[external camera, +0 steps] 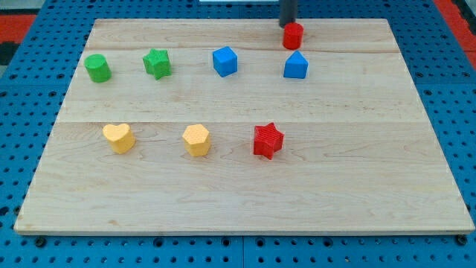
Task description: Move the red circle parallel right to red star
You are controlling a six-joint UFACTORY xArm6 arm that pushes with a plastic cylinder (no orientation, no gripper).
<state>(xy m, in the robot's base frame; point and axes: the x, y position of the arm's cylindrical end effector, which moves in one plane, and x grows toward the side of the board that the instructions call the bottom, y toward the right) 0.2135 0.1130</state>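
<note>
The red circle stands near the view's top edge of the wooden board, right of centre. The red star lies well below it, in the board's lower middle. My tip comes down from the view's top and sits just above and slightly left of the red circle, touching it or nearly so.
A blue block with a pointed top sits right below the red circle. A blue cube, a green star and a green circle line the upper row. A yellow heart and a yellow hexagon lie left of the red star.
</note>
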